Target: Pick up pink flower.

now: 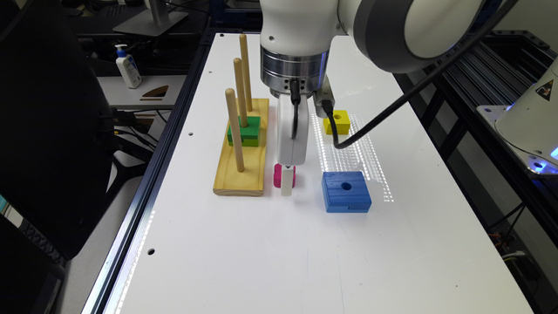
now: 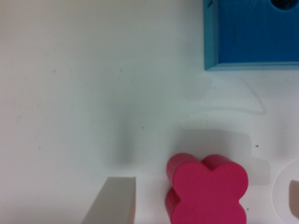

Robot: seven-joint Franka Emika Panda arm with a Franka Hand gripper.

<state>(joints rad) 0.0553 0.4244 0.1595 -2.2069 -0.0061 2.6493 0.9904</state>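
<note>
No writing can be read on any of the blocks; the white bottle beyond the tabletop's far corner carries a label too small to make out, and a yellow warning triangle sits on the robot base at the exterior view's right. The pink flower lies flat on the tabletop between the wooden peg base and the blue block, just beside the peg base and near the blue block, with bare white surface all around it and a wide open stretch on the near side. A yellow block lies farther back, and a green block sits on a peg. The claw is down at the pink flower, its fingers apart on either side of the block with a clear gap to the one finger that is plainly seen; it grips nothing.
</note>
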